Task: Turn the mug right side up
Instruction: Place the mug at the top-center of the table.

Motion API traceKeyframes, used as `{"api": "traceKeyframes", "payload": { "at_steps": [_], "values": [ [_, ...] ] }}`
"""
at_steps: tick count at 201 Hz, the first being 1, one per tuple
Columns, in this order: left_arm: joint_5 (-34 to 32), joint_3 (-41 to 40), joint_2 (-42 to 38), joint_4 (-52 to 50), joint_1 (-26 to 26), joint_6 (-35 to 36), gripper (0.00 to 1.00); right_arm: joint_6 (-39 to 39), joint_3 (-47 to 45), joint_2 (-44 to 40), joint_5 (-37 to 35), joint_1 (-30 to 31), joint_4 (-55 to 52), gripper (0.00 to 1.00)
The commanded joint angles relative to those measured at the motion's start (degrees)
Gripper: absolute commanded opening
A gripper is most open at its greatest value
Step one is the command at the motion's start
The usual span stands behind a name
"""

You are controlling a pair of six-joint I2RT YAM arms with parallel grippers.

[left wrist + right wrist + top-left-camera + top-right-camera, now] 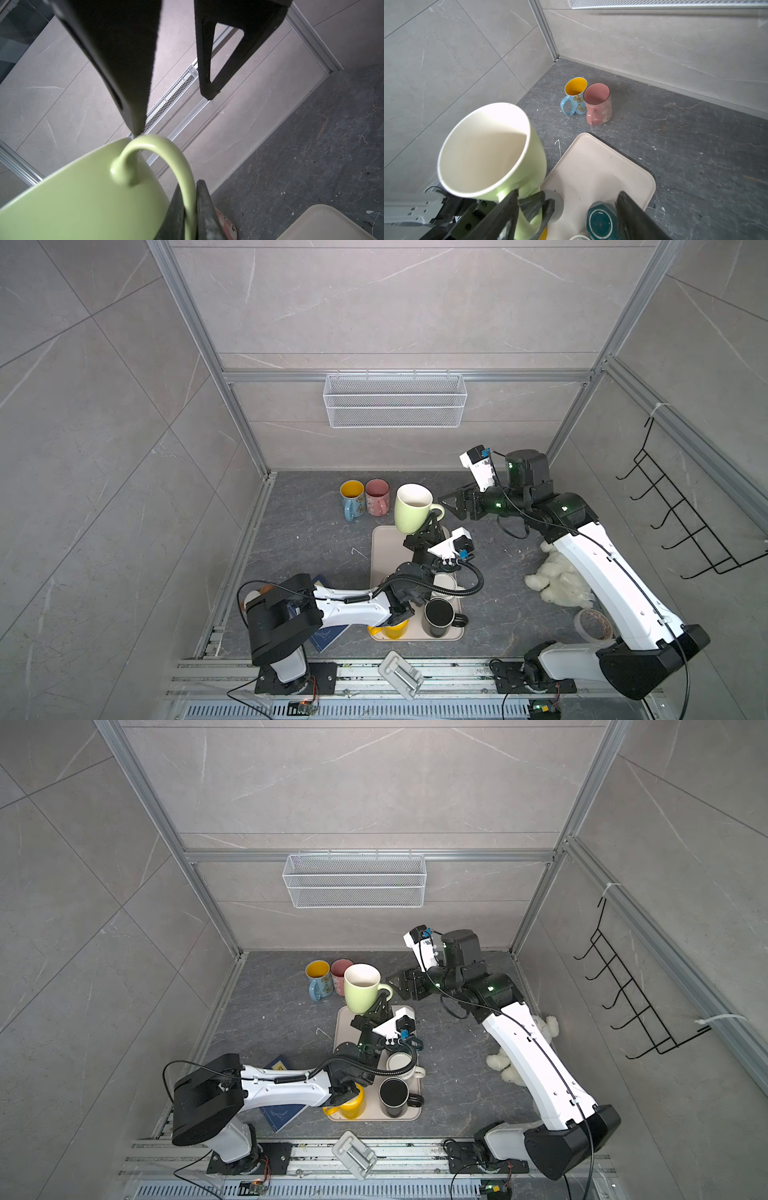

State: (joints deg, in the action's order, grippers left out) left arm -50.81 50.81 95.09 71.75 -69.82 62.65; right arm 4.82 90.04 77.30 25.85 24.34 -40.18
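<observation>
mug point(411, 508) aloft over the far end of the tray point(380, 556), mouth up but tilted. the left gripper point(431, 524) is clamped on the handle point(182, 166), leaving the base free for setting down. the right gripper point(449, 502), jaws apart and empty, sits just beside, probably to take over the handle.

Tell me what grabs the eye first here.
The light green mug, mouth up, is held in the air by its handle in the left gripper, near the far end of the tray. The right gripper stands open beside that handle. Behind, a blue mug and a pink mug stand upright together.
</observation>
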Motion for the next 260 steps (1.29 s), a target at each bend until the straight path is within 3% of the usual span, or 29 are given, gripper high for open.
{"api": "traceKeyframes", "payload": {
  "at_steps": [1,57,99,217,242,260],
  "values": [
    [0.4,0.7,-3.1,9.2,-0.2,2.6,0.0,-1.6,1.9,0.0,5.0,-0.5,-1.6,0.76],
    [0.7,0.6,-3.1,9.1,-0.1,3.2,0.0,-3.5,0.4,0.0,13.5,-0.6,-2.6,0.67],
    [0.7,0.9,-3.0,9.2,0.0,3.1,0.0,-4.3,-0.3,0.7,15.7,-0.6,-3.5,0.6],
    [0.8,1.3,-2.7,9.2,0.0,3.2,0.0,-2.4,-1.1,4.1,15.6,-0.6,-2.6,0.39],
    [0.8,1.5,-2.5,9.2,0.1,3.1,0.0,-2.0,-1.4,4.3,15.4,-0.5,-2.3,0.26],
    [0.8,1.6,-2.4,9.2,0.1,3.2,0.0,-1.6,-1.8,4.4,15.4,-0.5,-1.9,0.09]
  ]
}}
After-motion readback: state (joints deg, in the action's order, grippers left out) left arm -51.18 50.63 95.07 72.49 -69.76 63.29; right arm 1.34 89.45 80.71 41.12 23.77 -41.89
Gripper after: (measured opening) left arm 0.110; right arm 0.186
